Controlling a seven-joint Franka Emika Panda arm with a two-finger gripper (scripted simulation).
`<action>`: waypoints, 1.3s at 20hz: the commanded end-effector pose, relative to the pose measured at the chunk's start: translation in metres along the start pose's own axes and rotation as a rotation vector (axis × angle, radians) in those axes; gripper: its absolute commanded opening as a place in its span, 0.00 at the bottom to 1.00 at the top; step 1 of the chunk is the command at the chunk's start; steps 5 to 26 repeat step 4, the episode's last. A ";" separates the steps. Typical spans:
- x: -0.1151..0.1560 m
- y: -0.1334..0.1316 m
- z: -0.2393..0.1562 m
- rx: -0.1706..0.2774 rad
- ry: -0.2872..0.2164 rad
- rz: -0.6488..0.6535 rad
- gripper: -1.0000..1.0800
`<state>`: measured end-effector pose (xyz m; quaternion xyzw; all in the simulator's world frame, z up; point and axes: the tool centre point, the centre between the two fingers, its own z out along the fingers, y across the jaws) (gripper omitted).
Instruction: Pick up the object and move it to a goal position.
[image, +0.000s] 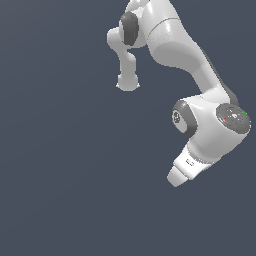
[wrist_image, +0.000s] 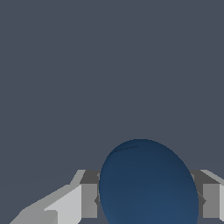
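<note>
In the wrist view the object (wrist_image: 148, 175), a smooth dark blue ball, fills the space between the two grey fingers (wrist_image: 89, 200). Both pads sit against its sides, so my gripper (wrist_image: 149, 200) is shut on it. In the exterior view the white gripper (image: 175, 179) points down toward the exterior view's left at the end of the bent arm. The ball is hidden there behind the hand.
The white Franka arm (image: 170, 40) reaches from the top of the exterior view down to the wrist (image: 210, 130) on the exterior view's right. A plain dark grey-blue background (image: 60, 175) surrounds it, with no other objects in view.
</note>
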<state>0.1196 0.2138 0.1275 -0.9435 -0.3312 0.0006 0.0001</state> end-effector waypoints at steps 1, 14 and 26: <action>0.003 0.000 -0.001 -0.001 0.001 0.000 0.00; 0.003 0.000 -0.002 -0.001 0.001 0.000 0.00; 0.003 0.000 -0.002 -0.001 0.001 0.000 0.00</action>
